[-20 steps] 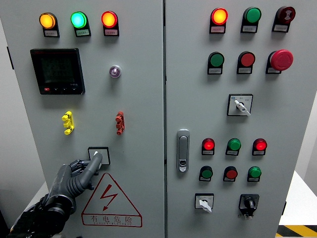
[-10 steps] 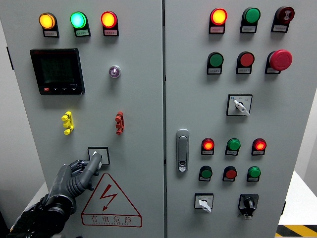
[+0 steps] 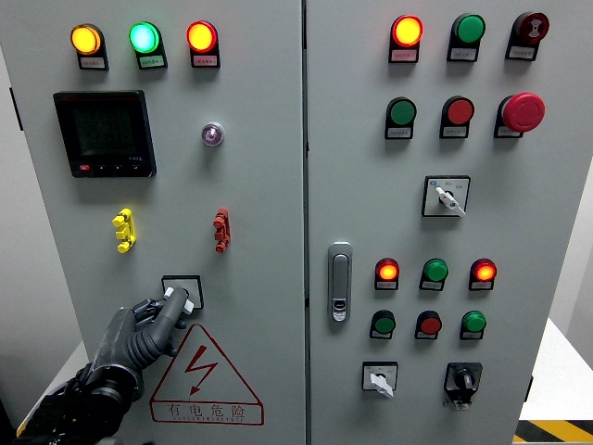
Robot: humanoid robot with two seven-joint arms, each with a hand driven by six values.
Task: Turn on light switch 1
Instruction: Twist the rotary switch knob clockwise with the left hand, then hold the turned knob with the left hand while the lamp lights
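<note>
Where the left hand [image 3: 148,329] rises from the lower left of the head view, its fingers are curled together, one extended fingertip [image 3: 178,298] touching the light switch [image 3: 182,290] above the warning triangle [image 3: 206,375], below the yellow clip [image 3: 123,230] and red clip [image 3: 220,229]

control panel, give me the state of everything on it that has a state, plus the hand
yellow lamp: lit
green lamp: lit
red lamp: lit
digital meter: screen dim
top right red lamp: lit
emergency stop: not lit
door handle: flush, closed
white selector switch: lever pointing lower right
black selector switch: knob upright
left hand: forefinger on square switch
</note>
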